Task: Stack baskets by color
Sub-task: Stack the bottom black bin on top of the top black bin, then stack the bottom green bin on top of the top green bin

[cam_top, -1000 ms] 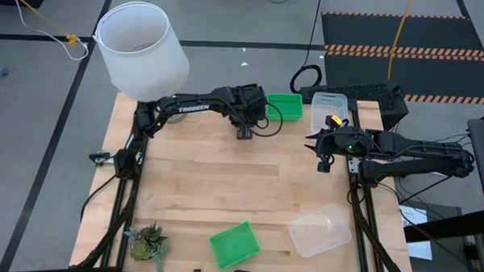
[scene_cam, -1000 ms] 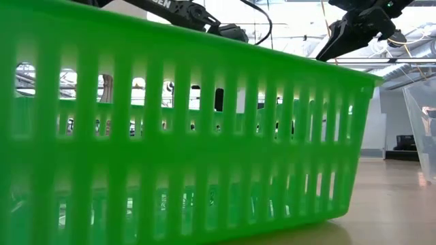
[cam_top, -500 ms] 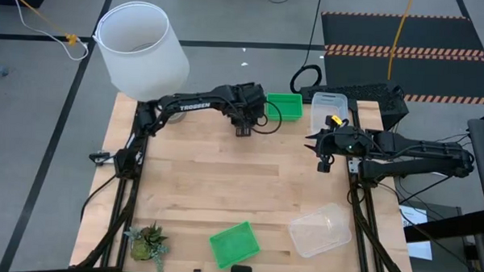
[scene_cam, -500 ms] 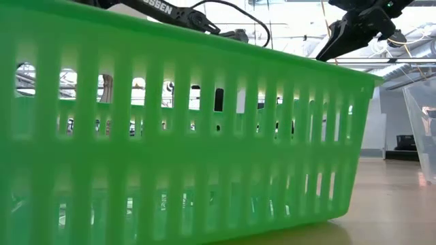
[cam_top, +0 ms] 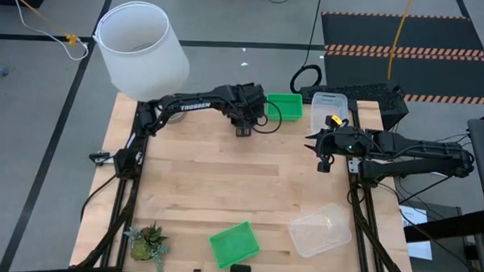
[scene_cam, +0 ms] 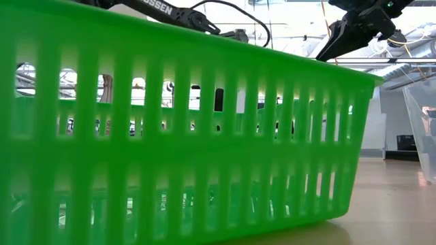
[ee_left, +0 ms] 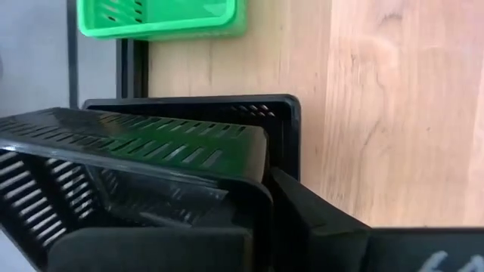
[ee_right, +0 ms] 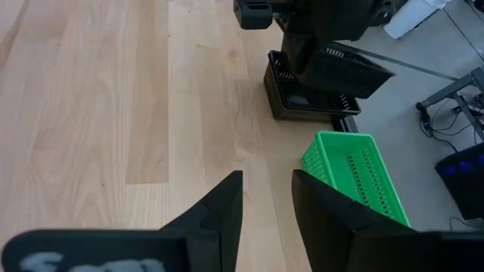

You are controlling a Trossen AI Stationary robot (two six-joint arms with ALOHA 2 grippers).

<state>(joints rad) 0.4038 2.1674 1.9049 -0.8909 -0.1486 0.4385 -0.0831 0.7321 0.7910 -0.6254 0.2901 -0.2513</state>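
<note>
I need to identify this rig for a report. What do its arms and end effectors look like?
Both arms are black and jointed. The left arm carries white "TROSSEN" lettering and a looping black cable. The right arm has a yellow tag near its wrist. The right end effector has two flat, tapered black fingers.

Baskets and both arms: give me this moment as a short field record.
left gripper: at the far edge, holding a tilted black basket over a second black basket
right gripper: fingers open, empty, waiting at the right
green baskets: one far, one near
clear baskets: one far, one near
</note>
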